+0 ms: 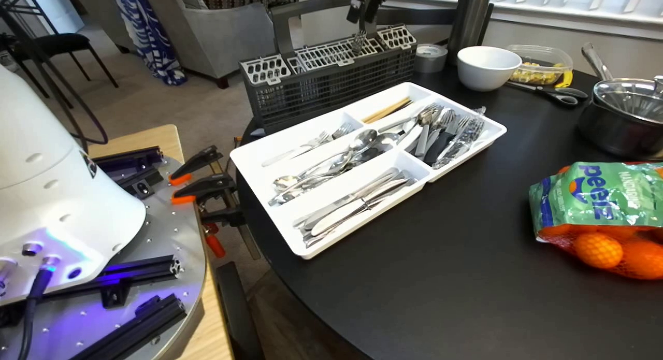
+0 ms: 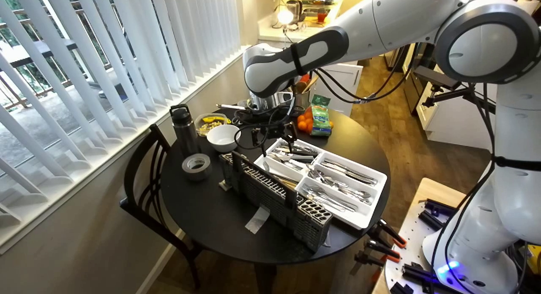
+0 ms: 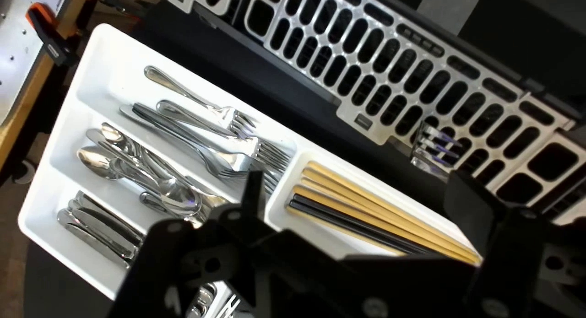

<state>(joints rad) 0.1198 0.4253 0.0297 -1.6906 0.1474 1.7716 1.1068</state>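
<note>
As the jaws are spread wide with nothing pinched, the end effector (image 3: pixel 355 176) is released. In the wrist view, a fork (image 3: pixel 429 146) is seen between the fingers (image 3: pixel 253 190), just beside the right fingertip (image 3: pixel 467 208); contact can't be confirmed. Position: over the slotted top of the cutlery basket (image 1: pixel 331 85), apparently stood in it. Long axis judged near upright, tines up, handle hidden. Only one arm (image 2: pixel 382 23) is fitted, so no nearer choice exists. Left of the fork in the wrist view, the white tray (image 3: pixel 119 57) is laid alongside the basket; chopsticks (image 3: pixel 366 203) are stowed in the compartment seen between the fingers. Basket and tray are both carried by a round black bench (image 1: pixel 466 277). In an exterior view, a bowl (image 1: pixel 487 67) and a flask (image 1: pixel 469 26) are placed at its far side, a pot (image 1: pixel 619 129) and a mandarin bag (image 1: pixel 601 194) at right. Far left, an armchair (image 1: pixel 228 33) is set on carpet (image 1: pixel 134 103); blinds (image 2: pixel 203 31) are hung beside the bench.
</note>
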